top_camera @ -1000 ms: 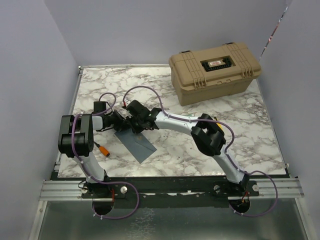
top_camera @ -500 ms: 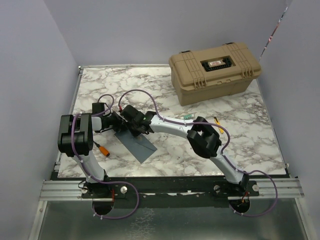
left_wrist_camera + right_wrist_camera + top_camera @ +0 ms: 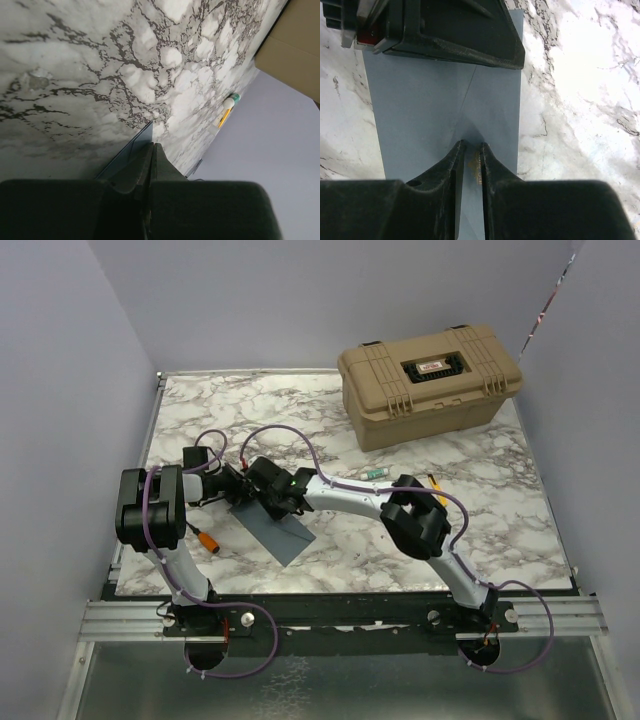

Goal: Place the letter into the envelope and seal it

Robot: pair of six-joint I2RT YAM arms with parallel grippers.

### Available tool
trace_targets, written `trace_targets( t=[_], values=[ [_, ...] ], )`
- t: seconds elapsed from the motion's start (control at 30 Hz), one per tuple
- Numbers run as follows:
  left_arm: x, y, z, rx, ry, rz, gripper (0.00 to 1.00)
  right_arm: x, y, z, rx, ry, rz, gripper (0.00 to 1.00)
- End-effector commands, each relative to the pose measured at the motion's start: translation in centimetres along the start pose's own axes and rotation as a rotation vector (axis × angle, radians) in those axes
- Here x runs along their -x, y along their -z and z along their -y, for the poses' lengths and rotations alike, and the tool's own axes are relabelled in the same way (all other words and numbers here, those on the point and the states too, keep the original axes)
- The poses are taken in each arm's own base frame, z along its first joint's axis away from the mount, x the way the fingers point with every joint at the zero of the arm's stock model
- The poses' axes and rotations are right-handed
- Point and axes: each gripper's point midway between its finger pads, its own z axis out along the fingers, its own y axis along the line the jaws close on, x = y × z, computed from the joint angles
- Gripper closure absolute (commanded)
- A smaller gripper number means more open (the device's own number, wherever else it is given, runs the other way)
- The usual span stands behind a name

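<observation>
Slate-grey paper, the envelope (image 3: 420, 110) lies flat on the marbled surface (image 3: 580, 75), near its left front part in the overhead view, with both arms bent in over it.

The right gripper (image 3: 471, 148) points down at the middle of the envelope. Its jaws stand only a narrow slit apart, and the fingertips (image 3: 458, 150) rest on the paper where the folded flap's creases run to a point. A small tan mark shows in the slit between them. Nothing is lifted or clasped; the sheet stays flat beneath the tips.

The left gripper (image 3: 152, 146) has its jaws pressed tightly together, with no gap showing. It sits at the envelope's far end as the right wrist camera sees it, its black body lying across that edge. In its own view a strip of the grey sheet shows just beside the closed tips. I cannot tell whether any paper is caught between them.

A tan hard case (image 3: 430, 380) stands at the back right, well apart. A green-capped pen (image 3: 375, 472) and a yellow pencil (image 3: 223, 117) lie to the right of the arms, and a small orange-tipped object (image 3: 207, 538) sits beside the left arm.
</observation>
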Motion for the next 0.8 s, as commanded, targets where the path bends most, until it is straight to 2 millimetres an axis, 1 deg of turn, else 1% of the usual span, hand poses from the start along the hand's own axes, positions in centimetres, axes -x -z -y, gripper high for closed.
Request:
trace_targets(
  t=[0.0,0.17,0.3,0.4,0.57,0.63,0.7,0.77],
  values=[
    [-1.6,-0.4,-6.8,0.231,0.100,0.005,1.00,-7.3,0.1,0.2,0.002,0.060,-0.243,0.81],
    [-1.5,-0.3,-6.7,0.227,0.099,0.008,1.00,-8.2,0.8,-0.2,0.052,0.079,-0.246,0.76],
    [-1.6,-0.2,-6.1,0.209,0.091,0.006,1.00,-9.3,0.1,-0.1,0.050,0.082,-0.277,0.74],
    [-1.4,0.1,-4.7,0.168,0.074,0.005,1.00,-9.7,-0.5,0.1,0.044,0.089,-0.286,0.72],
    [-1.4,0.8,-0.8,0.066,0.014,0.011,1.00,-10.6,-0.9,0.2,0.043,0.092,-0.321,0.67],
    [-1.6,1.1,0.3,0.046,-0.030,0.022,1.00,-11.4,-1.0,0.4,0.030,0.090,-0.351,0.65],
    [-1.8,1.3,0.5,0.046,-0.048,0.036,1.00,-12.1,-1.2,0.8,0.006,0.085,-0.383,0.64],
    [-1.9,1.5,0.3,0.055,-0.052,0.047,1.00,-12.7,-1.4,1.1,-0.012,0.081,-0.406,0.63]
  ],
)
